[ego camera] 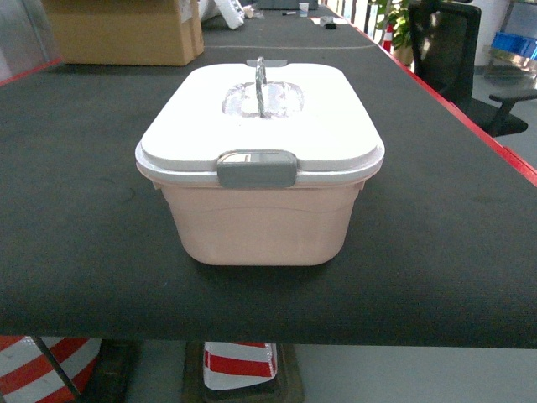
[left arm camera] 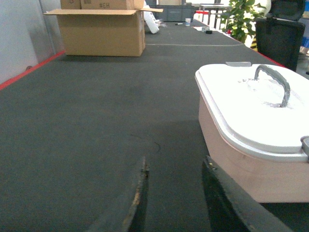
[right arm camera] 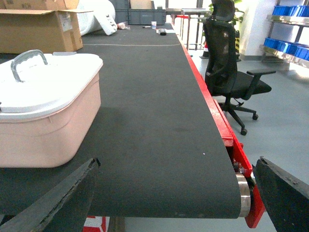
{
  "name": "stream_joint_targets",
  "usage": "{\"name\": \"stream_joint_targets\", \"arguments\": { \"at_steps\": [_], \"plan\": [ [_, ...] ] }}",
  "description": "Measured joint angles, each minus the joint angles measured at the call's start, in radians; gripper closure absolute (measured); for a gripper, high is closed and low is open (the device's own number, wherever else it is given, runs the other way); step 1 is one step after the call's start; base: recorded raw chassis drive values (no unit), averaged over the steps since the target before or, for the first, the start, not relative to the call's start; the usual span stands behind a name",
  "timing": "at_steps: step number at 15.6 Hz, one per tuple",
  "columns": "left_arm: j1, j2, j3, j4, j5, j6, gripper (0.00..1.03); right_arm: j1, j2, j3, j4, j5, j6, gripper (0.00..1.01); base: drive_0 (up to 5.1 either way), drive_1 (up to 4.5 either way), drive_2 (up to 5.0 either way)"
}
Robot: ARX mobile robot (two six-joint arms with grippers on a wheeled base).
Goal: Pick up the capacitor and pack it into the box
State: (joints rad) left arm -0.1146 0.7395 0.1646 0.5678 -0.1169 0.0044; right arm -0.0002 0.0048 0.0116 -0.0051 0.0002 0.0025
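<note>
Peach-pink plastic, the box (ego camera: 258,220) sits in the middle of a long black table (ego camera: 75,218), near the front edge, straight ahead of the robot; its white lid (ego camera: 260,117) is on, a grey handle (ego camera: 261,82) stands upright at the lid's centre, and a grey latch (ego camera: 256,169) is folded down over the near rim. No capacitor shows in any view; whether one lies inside the box or elsewhere cannot be told.

From above, the box's long axis runs away from the robot, with a short end and its latch facing the camera; neither arm appears in the head view.

The left wrist camera sees the box to its right, near and slightly ahead; the left gripper (left arm camera: 174,203) hangs low over bare table with its two dark fingers (left arm camera: 137,198) apart and holding nothing. The right wrist camera sees the box to its left, about as near; the right gripper (right arm camera: 174,198) has its fingers (right arm camera: 63,193) spread very wide, empty, both short of the table's front edge (right arm camera: 212,111).

The box lies between the two grippers, each short of the box's near end and off to one side; judging by this, neither arm is clearly nearer, and the latch on the near end is probably the first thing to reach, since the lid must come off before packing.

A brown cardboard carton (ego camera: 126,29) stands well beyond at the far left; a black office chair (right arm camera: 231,72) stands off the table to the right.
</note>
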Motion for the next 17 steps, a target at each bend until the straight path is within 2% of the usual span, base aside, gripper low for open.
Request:
{"name": "stream_joint_targets", "arguments": {
  "at_steps": [2, 3, 4, 5, 9, 10, 17],
  "plan": [
    [0.034, -0.078, -0.047, -0.034, 0.04, 0.0, 0.94, 0.0, 0.0, 0.0, 0.0, 0.0, 0.0, 0.03, 0.0, 0.0, 0.0],
    [0.105, -0.114, -0.064, -0.05, 0.104, -0.001, 1.01, 0.0, 0.0, 0.0, 0.0, 0.0, 0.0, 0.03, 0.0, 0.0, 0.0],
    [0.123, -0.145, -0.076, -0.069, 0.1, -0.004, 1.01, 0.0, 0.0, 0.0, 0.0, 0.0, 0.0, 0.03, 0.0, 0.0, 0.0],
    [0.115, -0.186, -0.092, -0.094, 0.117, -0.003, 1.01, 0.0, 0.0, 0.0, 0.0, 0.0, 0.0, 0.03, 0.0, 0.0, 0.0],
    [0.113, -0.313, -0.126, -0.18, 0.117, -0.003, 1.01, 0.0, 0.0, 0.0, 0.0, 0.0, 0.0, 0.03, 0.0, 0.0, 0.0],
    [0.113, -0.325, -0.151, -0.154, 0.118, -0.003, 1.01, 0.0, 0.0, 0.0, 0.0, 0.0, 0.0, 0.03, 0.0, 0.0, 0.0],
    [0.113, -0.513, -0.151, -0.338, 0.117, -0.003, 1.01, 0.0, 0.0, 0.0, 0.0, 0.0, 0.0, 0.03, 0.0, 0.0, 0.0]
  ]
}}
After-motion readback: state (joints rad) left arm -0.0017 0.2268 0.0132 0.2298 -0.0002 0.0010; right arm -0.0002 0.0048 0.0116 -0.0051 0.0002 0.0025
